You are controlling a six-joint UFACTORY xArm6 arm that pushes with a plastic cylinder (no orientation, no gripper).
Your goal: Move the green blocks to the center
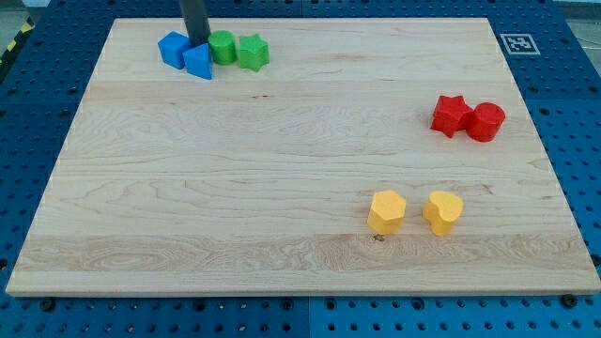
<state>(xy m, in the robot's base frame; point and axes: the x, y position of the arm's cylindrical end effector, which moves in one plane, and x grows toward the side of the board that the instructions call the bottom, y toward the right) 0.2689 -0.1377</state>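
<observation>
A green round block and a green star block sit side by side near the view's top left of the wooden board. Two blue blocks touch them on the left: a blue cube-like block and a blue triangular block. My tip comes down from the view's top, just behind the blue blocks and right beside the green round block's left side.
A red star block and a red round block sit at the view's right. A yellow hexagonal block and a yellow heart-like block sit at the lower right. A marker tag is at the top right corner.
</observation>
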